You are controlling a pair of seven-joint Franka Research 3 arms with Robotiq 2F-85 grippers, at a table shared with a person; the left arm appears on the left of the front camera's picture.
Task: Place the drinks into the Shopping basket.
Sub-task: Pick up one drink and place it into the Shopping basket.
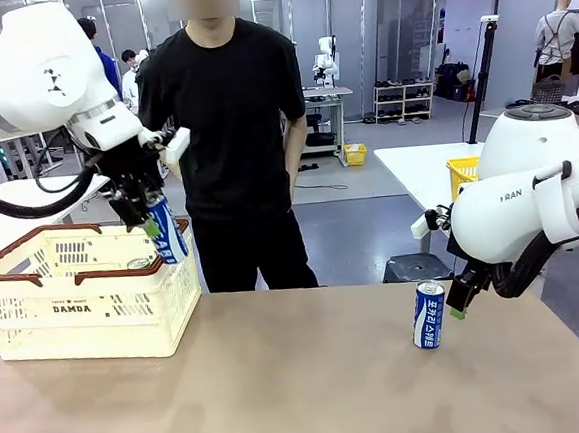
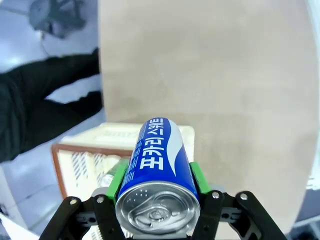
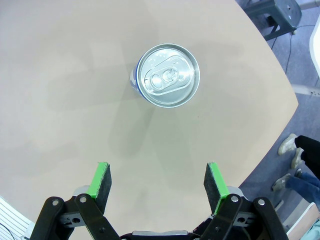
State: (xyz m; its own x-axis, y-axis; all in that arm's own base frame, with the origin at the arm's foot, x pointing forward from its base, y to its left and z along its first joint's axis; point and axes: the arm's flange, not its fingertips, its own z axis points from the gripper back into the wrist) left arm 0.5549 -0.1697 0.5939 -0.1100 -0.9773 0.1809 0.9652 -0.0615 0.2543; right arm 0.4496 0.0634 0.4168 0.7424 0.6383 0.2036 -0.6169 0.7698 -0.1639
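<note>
While left jaws clamp blue can [image 2: 157, 160], above basket [image 1: 36, 280]

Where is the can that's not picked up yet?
Front view: the blue and white can stands upright on the table, right side, just left of the right arm's open jaws, far from the Shopping basket.

- two blue-and-white cans: one lifted can [image 1: 168, 238] above the basket, one standing can [image 1: 430, 315] on the table [image 1: 303, 386].
- one further can top [image 1: 139, 261] inside the basket; its colour cannot be told.
- one cream lattice basket [image 1: 77, 315] with a brown rim.
- two claws: the left claw [image 2: 157, 175] and the right claw [image 3: 157, 175].
- one person [image 1: 233, 131] at the table's far side.
- one table.
</note>
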